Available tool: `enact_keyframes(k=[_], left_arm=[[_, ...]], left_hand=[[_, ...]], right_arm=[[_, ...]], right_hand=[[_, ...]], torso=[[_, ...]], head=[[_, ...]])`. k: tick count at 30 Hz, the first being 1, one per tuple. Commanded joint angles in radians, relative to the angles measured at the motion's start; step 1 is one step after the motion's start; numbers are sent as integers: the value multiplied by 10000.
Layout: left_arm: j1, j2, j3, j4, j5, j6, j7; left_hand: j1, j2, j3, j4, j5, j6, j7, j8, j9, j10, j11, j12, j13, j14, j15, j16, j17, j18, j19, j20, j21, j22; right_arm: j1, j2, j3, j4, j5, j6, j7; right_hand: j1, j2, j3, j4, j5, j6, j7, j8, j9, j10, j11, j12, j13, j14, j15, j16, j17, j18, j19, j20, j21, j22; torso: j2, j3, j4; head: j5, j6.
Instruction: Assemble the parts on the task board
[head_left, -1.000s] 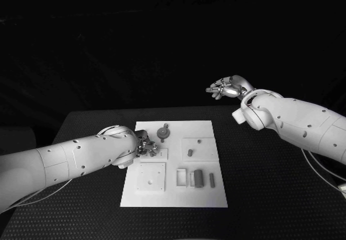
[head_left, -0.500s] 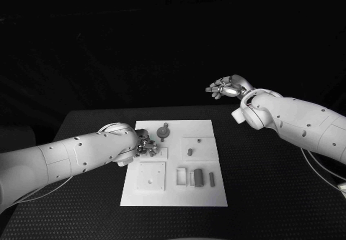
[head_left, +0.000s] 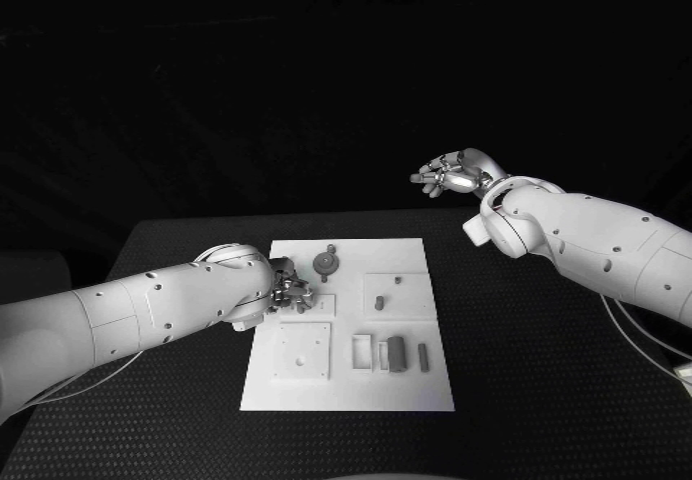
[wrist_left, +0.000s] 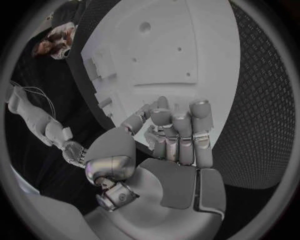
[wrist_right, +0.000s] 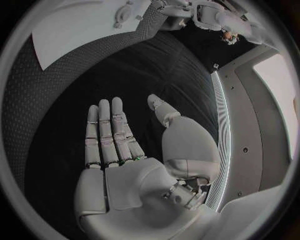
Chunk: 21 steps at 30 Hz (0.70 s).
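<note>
Parts sit on the white board (head_left: 351, 330) in the middle of the black table (head_left: 548, 370). In the head view a round part (head_left: 327, 264) with a stem stands near the far edge, a small peg (head_left: 376, 302) sits in a raised square, and a dark block (head_left: 395, 354) lies near a thin bar (head_left: 424, 354) on the near side.

The left hand (head_left: 293, 293) is low over the board's left edge, and its arm hides part of that side. From the head view I cannot tell what its fingers are doing. The left wrist view shows more: the fingers (wrist_left: 178, 132) are curled in close together over the board, and there may be a small piece among the tips, but it is too hard to see.

The right hand (head_left: 456, 174) is up high, well away from the board, past the table's far edge. The right wrist view shows its fingers (wrist_right: 109, 132) straight and side by side, thumb out, holding nothing.
</note>
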Motion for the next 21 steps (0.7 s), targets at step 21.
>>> enact_keyframes(k=[21], left_arm=[[-30,180,-49,-96,-233,112,-10]], left_hand=[[645,512,37,13,-140,82,4,28,1,-79,14,19,-20,-6,-38,38,-26,418,24,-67,25,194]], right_arm=[[-8,24,5,-3,-5,132,91]], right_hand=[[-97,11,1,88,4,111,337,30,-22,-1111,385,19,-19,-21,46,-61,26,-86,-70,-12,-58,21]], torso=[[2,2,0]], head=[[6,-1]])
